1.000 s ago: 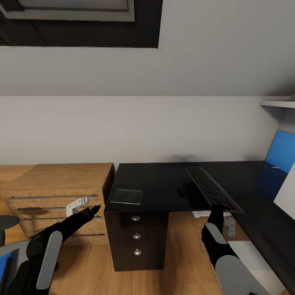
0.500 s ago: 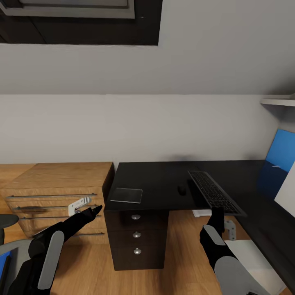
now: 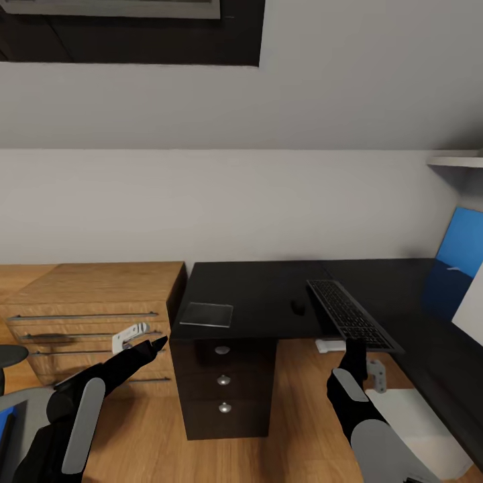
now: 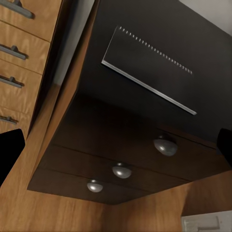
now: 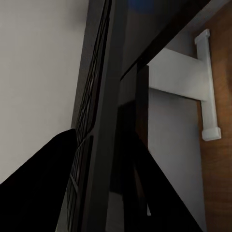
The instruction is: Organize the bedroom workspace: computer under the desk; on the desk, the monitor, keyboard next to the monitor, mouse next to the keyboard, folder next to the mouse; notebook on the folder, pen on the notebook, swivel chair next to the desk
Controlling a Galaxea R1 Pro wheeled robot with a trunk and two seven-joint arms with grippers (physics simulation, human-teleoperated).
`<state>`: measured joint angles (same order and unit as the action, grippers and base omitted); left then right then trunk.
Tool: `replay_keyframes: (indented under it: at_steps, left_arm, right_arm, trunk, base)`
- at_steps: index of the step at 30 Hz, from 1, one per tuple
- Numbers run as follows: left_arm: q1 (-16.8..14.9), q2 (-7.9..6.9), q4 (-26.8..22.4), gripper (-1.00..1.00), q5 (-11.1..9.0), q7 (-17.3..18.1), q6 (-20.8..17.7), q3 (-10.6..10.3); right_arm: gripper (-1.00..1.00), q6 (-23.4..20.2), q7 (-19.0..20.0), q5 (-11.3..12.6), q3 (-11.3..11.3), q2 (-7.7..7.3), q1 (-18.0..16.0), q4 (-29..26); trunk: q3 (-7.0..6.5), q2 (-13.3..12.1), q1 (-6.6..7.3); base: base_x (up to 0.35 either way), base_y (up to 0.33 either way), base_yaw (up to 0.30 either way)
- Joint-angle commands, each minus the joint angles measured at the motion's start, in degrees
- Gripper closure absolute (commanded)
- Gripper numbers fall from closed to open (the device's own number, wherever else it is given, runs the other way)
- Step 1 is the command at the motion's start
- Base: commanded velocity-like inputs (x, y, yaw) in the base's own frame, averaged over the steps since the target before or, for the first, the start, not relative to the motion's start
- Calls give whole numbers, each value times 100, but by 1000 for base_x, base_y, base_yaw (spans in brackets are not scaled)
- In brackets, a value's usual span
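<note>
My right gripper (image 3: 355, 347) is shut on the near end of the slim black keyboard (image 3: 349, 312), which hangs just over the front edge of the black desk (image 3: 255, 288). In the right wrist view the keyboard (image 5: 94, 111) runs edge-on between the fingers. The tiny black mouse (image 3: 298, 307) lies on the desk just left of the keyboard. Further left lies the dark notebook (image 3: 206, 314), which the left wrist view shows as a notebook (image 4: 150, 67) above the drawers. My left gripper (image 3: 143, 339) is open in front of the wood drawer unit. The monitor's white back (image 3: 469, 310) shows at the right edge.
A light wood drawer unit (image 3: 94, 298) stands left of the desk. Black drawers (image 3: 223, 380) with round knobs sit under the desk's left end. A white computer case (image 3: 412, 419) is on the floor under the desk at right. The swivel chair's armrest (image 3: 9, 355) shows at lower left.
The keyboard has moved a little to the right with my right gripper. The whole view has shifted slightly. The left arm has barely moved.
</note>
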<state>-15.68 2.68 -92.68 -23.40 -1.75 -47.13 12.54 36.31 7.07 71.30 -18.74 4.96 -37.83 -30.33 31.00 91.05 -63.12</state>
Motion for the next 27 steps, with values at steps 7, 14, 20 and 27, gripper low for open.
replay_keyframes:
  at_steps: [7,14,20,27]
  left_arm:
    - [-5,5,-5,-100,-50,-18,-33,11]
    - [-5,5,-5,-100,-50,-18,-32,11]
    - [-5,5,-5,-100,-50,-18,-33,11]
    - [-5,5,-5,-100,-50,-18,-33,11]
  right_arm:
    - [100,-8,58,75,-22,5,-5,3]
    - [100,-18,50,77,-25,5,-5,7]
    - [100,-18,46,83,-30,5,-5,3]
    - [-100,-15,45,86,-34,16,-5,1]
  trunk:
    - [132,285,-154]
    - [186,406,-220]
    - [186,406,-220]
    - [186,406,-220]
  base:
    - [0,0,0]
    - [0,0,0]
    - [0,0,0]
    - [0,0,0]
